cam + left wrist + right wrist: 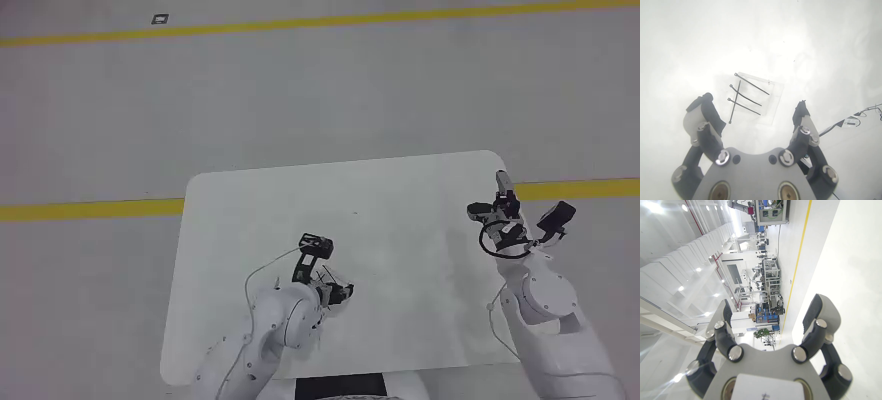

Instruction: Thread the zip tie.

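Several black zip ties [751, 86] lie loose on a clear plastic tray [776, 94] on the white table [400, 200]. Three of them lie roughly parallel, and a fourth zip tie [735, 102] crosses over two of them. My left gripper [754, 100] hangs open above the tray with nothing between its fingers; in the top view it sits near the table's front middle [338, 292]. My right gripper [771, 300] is open and empty, held up at the table's right edge [495, 200] and facing out toward the hall.
A thin black cable with a white label [851, 121] shows beside the left gripper in its wrist view. The tabletop around the tray is bare white. Yellow floor lines [90, 210] run past the table.
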Tool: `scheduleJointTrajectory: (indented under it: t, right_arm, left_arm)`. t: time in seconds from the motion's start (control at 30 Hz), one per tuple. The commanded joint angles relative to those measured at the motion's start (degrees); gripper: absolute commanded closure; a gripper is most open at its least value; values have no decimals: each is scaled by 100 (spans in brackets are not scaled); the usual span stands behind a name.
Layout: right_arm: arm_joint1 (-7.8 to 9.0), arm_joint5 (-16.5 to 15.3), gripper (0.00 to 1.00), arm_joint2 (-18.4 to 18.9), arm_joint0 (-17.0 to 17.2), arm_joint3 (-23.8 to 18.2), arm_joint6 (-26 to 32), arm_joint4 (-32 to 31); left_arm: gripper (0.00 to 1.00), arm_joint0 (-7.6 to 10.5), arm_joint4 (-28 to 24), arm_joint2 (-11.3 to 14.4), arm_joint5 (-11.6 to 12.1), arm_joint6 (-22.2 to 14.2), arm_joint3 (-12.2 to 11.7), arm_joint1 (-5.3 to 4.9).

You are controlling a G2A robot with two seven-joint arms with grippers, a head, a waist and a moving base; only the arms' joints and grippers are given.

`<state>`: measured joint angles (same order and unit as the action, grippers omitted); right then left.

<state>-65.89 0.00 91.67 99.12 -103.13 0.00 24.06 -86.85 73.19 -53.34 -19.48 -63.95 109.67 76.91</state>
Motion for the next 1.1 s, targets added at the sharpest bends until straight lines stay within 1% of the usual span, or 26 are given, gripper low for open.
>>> scheduleJointTrajectory:
  t: [0.0, 0.03, 0.37, 0.47, 0.57, 0.7, 0.8, 0.83, 0.93, 0.97, 1.03, 1.07]
  right_arm:
    - [0, 0, 0, 0, 0, 0, 0, 0]
    - [0, 0, 0, 0, 0, 0, 0, 0]
    - [0, 0, 0, 0, 0, 0, 0, 0]
    - [0, 0, 0, 0, 0, 0, 0, 0]
    - [0, 0, 0, 0, 0, 0, 0, 0]
    - [0, 0, 0, 0, 0, 0, 0, 0]
    - [0, 0, 0, 0, 0, 0, 0, 0]
    - [0, 0, 0, 0, 0, 0, 0, 0]
    - [0, 0, 0, 0, 0, 0, 0, 0]
    - [0, 0, 0, 0, 0, 0, 0, 0]
    - [0, 0, 0, 0, 0, 0, 0, 0]
    - [0, 0, 0, 0, 0, 0, 0, 0]
  left_arm:
    - [0, -27, 92, -10, 0, -51, 35, 52]
    - [0, -17, 271, 48, 0, -78, 56, 66]
    - [0, -17, 271, 48, 0, -78, 56, 66]
    - [0, -92, 346, 163, 0, 166, 27, 79]
    - [0, -170, 422, 125, 0, 149, 23, 143]
    - [0, -248, 583, 98, 0, -17, 40, 302]
    - [0, -332, 690, 11, 0, -131, 48, 461]
    - [0, -373, 730, -46, 0, -177, 50, 533]
    - [0, -463, 772, -186, 0, -234, 36, 704]
    - [0, -525, 811, -262, 0, -220, 34, 786]
    - [0, -587, 898, -310, 0, -244, 14, 902]
    - [0, -587, 898, -310, 0, -244, 14, 902]
